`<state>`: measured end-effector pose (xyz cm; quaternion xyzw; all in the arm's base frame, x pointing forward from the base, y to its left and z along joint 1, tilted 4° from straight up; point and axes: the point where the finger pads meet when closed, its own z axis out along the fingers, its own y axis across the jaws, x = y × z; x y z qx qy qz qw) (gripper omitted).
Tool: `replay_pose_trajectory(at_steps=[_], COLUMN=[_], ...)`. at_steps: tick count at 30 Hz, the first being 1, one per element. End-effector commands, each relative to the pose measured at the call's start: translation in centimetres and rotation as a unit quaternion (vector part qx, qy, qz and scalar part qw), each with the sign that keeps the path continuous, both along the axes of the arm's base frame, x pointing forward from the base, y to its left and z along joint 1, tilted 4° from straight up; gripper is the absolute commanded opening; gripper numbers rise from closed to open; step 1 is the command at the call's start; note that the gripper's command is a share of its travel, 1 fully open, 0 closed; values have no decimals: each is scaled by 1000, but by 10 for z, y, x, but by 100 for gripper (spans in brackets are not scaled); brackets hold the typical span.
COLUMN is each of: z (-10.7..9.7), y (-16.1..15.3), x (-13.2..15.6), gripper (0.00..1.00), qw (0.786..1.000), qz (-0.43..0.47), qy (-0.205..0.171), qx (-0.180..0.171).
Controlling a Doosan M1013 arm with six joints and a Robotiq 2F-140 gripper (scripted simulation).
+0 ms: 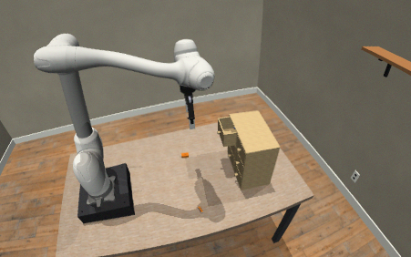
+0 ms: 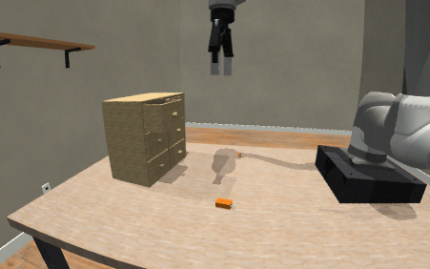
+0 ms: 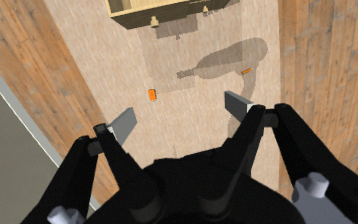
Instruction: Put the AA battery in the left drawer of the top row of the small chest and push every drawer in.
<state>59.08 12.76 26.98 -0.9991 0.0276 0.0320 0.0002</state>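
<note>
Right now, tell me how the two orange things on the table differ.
The orange block is broad and boxy; the orange rod is thin and smaller. The block lies in full light, the rod at the edge of the arm's shadow. Both are orange, lie on the table, and the open hand touches neither.

Plain grey-olive walls close the room, meeting in a corner at the back. A pale skirting board runs along their foot. The floor is reddish-brown wood planks. A wooden shelf on dark brackets hangs on one wall — lower on the same wall sits a small white socket. The surface is a light wood top on dark legs. Soft shadows fall across it.
</note>
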Motion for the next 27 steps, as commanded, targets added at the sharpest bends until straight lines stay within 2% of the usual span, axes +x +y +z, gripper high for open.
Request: replay_pose_trajectory(at_steps=[1,2,3,4,5,7,18,27], z=[-1,-2,-2,-3,-3,-5,-6,-12], y=[13,19,19,25,25,30,30,29], x=[-34,-53,-53,-70,-70,-88,-89,-83], gripper=[100,100,100,100,100,100,100,100], qw=[1000,1000,1000,1000,1000,1000,1000,999], qz=[0,0,0,0,0,0,0,0], qy=[0,0,0,0,0,0,-6,-39], qx=[0,0,0,0,0,0,0,-2])
